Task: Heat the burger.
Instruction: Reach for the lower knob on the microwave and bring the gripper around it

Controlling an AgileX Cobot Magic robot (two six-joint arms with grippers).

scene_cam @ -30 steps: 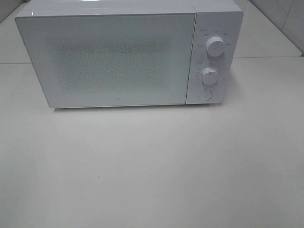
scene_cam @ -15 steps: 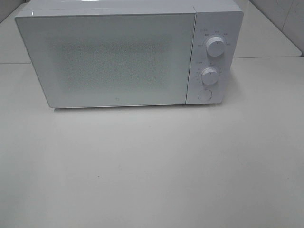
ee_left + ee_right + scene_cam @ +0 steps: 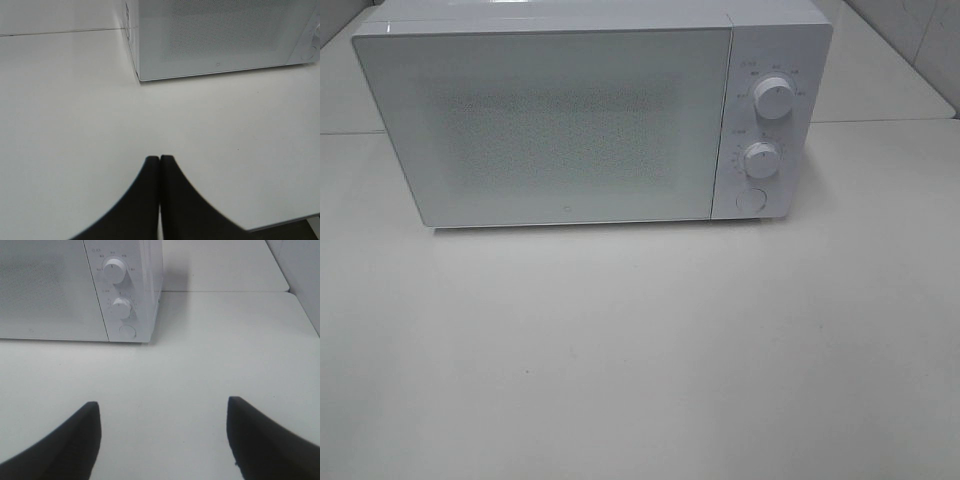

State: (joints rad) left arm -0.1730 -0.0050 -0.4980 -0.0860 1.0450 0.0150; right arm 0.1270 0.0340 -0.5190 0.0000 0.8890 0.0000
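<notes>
The burger is not in view in any frame. A white microwave (image 3: 570,120) stands at the back of the table with its door shut; it also shows in the left wrist view (image 3: 220,40) and the right wrist view (image 3: 75,290). Its panel has two round knobs, upper (image 3: 774,99) and lower (image 3: 761,158), and a round button (image 3: 750,199). My left gripper (image 3: 159,161) is shut and empty over the bare table, well in front of the microwave. My right gripper (image 3: 162,412) is open and empty, in front of the knob panel. Neither gripper shows in the exterior high view.
The white table (image 3: 640,350) stretches in front of the microwave. A seam between table sections runs behind the microwave (image 3: 880,120). A tiled wall (image 3: 920,40) rises at the back right. The table's near edge shows in the left wrist view (image 3: 295,225).
</notes>
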